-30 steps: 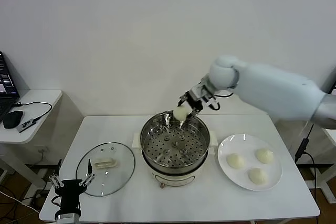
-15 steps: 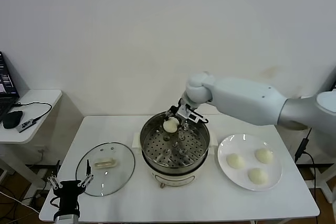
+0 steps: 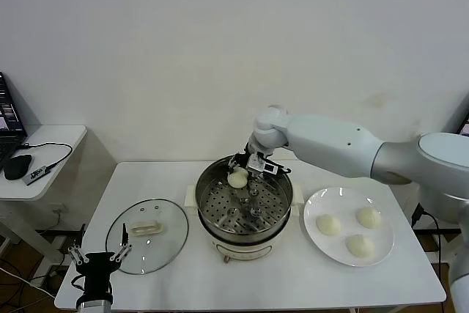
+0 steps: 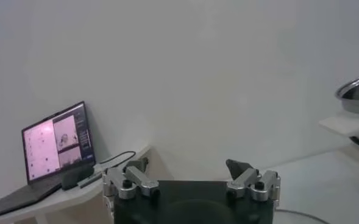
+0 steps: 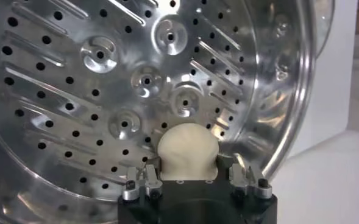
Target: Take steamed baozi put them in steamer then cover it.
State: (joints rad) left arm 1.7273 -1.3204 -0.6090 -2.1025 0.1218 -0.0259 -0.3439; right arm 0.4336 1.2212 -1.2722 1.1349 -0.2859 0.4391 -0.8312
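Note:
The shiny steel steamer point(image 3: 244, 207) with its perforated tray point(image 5: 106, 97) stands mid-table on a white base. My right gripper point(image 3: 240, 176) is inside its far rim, opening around a cream-white baozi point(image 3: 237, 177), which also shows between the fingers in the right wrist view point(image 5: 187, 151), just above the tray. Three more baozi point(image 3: 328, 224) point(image 3: 368, 217) point(image 3: 357, 245) lie on the white plate point(image 3: 316, 204) to the right. The glass lid point(image 3: 146, 234) lies flat on the table to the left. My left gripper point(image 3: 99, 259) is parked above the front left corner, open and empty.
A side table with a laptop point(image 4: 54, 143), a mouse point(image 3: 16, 166) and a cable stands to the left of the white table. A white wall runs close behind. The table's front edge lies just below the lid and plate.
My right gripper has carried the baozi leftwards and down, from above the steamer's far rim into the pot. The left arm has not moved.

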